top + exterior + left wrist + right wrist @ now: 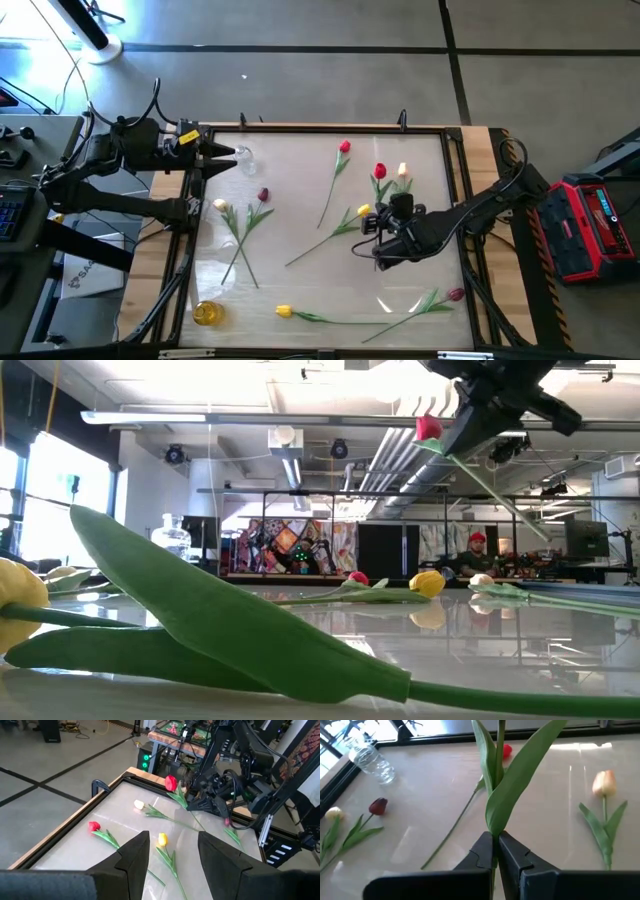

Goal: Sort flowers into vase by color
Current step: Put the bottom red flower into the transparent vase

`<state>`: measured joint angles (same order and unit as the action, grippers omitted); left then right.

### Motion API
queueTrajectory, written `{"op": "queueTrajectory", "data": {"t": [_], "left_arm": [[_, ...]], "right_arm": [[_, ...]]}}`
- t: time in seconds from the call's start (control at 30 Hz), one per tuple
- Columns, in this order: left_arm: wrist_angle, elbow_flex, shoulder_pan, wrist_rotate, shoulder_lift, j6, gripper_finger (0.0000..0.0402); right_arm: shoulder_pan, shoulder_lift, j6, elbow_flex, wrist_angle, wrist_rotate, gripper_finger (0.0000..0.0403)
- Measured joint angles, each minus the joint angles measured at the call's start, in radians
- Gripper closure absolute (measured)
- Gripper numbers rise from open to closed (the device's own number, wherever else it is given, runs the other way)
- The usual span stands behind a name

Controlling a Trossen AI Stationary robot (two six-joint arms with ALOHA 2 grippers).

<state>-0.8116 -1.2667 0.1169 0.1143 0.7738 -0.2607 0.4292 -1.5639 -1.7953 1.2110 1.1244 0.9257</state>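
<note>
Right claw [495, 851] is clamped on the green stem of a red artificial tulip [171, 783], lifted off the bench [300, 210], stem slanting down from the head. The clear glass vase [243, 157] lies far across, beside the half-open, empty left claw [222, 157].

Right gripper [495, 851] raised above table, clamped. Left gripper [170, 851] parted, at table's edge.

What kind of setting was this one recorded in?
Probably a robotics lab or workshop: exposed ceiling ducts, a concrete floor, equipment benches with a person seated behind, and a wood-framed work table.
</note>
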Motion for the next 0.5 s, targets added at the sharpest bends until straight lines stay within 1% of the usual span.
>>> {"op": "queueTrajectory", "data": {"t": [0.2, 0.27, 0.37, 0.5], "left_arm": [[0.0, 0.0, 0.0, 0.0, 0.0, -0.017, 0.0245], [0.0, 0.0, 0.0, 0.0, 0.001, -0.024, 0.0245], [0.0, 0.0, 0.0, 0.0, 0.002, -0.024, 0.0245], [0.0, 0.0, 0.0, 0.0, 0.006, -0.024, 0.0245]], "right_arm": [[-0.004, 0.01, 0.085, 0.0, -0.054, 0.022, 0.0402], [-0.004, 0.03, 0.117, 0.0, -0.094, 0.06, 0.0402], [0.005, 0.085, 0.285, 0.0, -0.221, 0.137, 0.0402], [-0.016, 0.154, 0.601, 0.0, -0.383, 0.145, 0.0402]]}}
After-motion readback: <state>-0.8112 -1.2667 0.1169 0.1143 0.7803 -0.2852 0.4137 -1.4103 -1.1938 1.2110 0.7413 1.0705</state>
